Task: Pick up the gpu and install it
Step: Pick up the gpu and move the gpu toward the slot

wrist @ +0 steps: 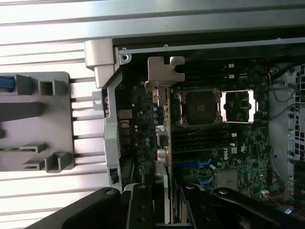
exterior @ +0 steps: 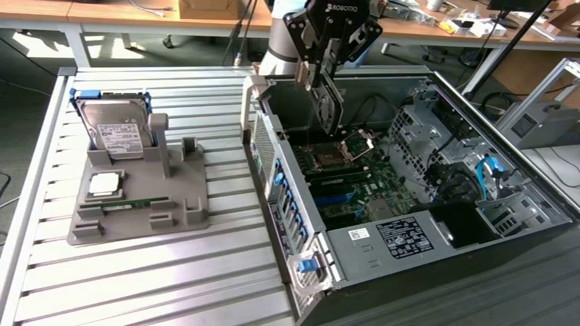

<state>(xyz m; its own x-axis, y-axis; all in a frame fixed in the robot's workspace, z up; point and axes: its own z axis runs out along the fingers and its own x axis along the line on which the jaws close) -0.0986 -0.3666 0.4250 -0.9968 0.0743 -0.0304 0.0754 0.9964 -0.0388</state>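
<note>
Wrist view: gpu (wrist: 163,129) edge-on over motherboard (wrist: 238,162), jaws tight on it

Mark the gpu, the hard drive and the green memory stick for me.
Thin flat dark gpu card (exterior: 328,107): exterior view, the card's flat face.
Boxy silver hard drive (exterior: 122,131): exterior view, its white label.
Narrow green memory stick (exterior: 127,202): exterior view, mid-length.

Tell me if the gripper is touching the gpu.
Touching. The wrist view shows the thin dark circuit card with a silvery bracket pinched between the jaws of the gripper.
</note>
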